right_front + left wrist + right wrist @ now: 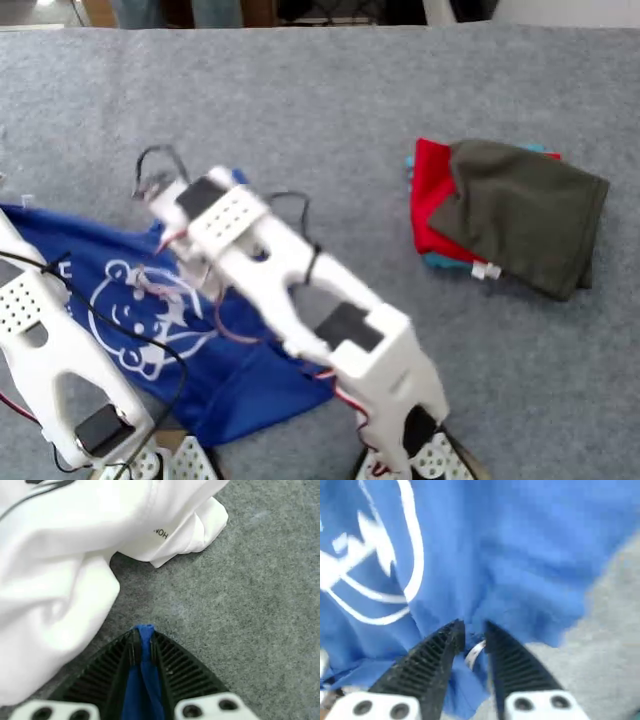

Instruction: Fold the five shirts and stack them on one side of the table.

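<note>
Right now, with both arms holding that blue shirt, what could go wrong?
The left jaws pinch only a narrow edge of the blue shirt, so it might slip free mid-fold. The crumpled white shirt lies close beside that grip and could get dragged along. Loose wires on the right arm trail over the blue cloth and may snag it.

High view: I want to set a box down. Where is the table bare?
Bare: the far strip beyond the blue shirt and stack, and the gap between them. Crowded: near left, where the left arm and right arm sit over that shirt.
</note>
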